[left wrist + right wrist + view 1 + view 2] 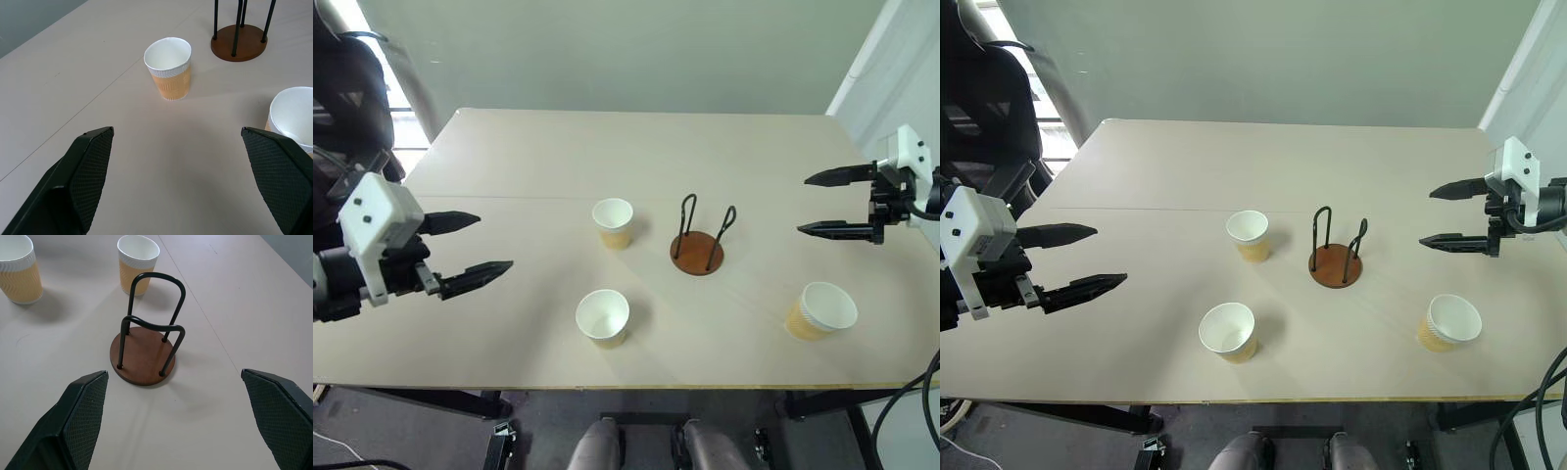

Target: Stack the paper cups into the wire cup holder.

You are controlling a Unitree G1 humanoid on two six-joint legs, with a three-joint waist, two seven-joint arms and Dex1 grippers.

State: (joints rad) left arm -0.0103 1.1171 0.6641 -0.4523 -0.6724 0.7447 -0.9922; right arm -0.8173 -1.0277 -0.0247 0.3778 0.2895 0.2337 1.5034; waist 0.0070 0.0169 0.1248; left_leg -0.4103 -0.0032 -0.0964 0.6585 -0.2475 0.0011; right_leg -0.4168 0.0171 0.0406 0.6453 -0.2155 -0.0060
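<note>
The left gripper (pixel 470 250) hangs above the left side of the table (pixel 529 166), its two black fingers spread wide and holding nothing. The right gripper (pixel 824 204) hovers over the right edge, likewise spread wide and empty, pointing in toward the middle of the table.

Nearest the front edge stand two of the paper cups, both upright with mouths open. One paper cup (pixel 603 317) sits a little left of the table's centre line, close to the front edge. Another paper cup (pixel 820 310) stands near the front right corner, below the right gripper and well apart from the first. In the left wrist view the nearer cup's white rim (pixel 293 115) shows just beside that gripper's finger.

Farther back, about mid-table, the third paper cup (pixel 613 222) stands upright, behind the front-left cup and near the seam that crosses the tabletop. Just to its right, apart from it, is the wire cup holder (pixel 697 253): a round reddish-brown base with two black wire loops standing up from it. The right wrist view shows the holder (pixel 144 355) with no cup in it, between that gripper's open fingers.
</note>
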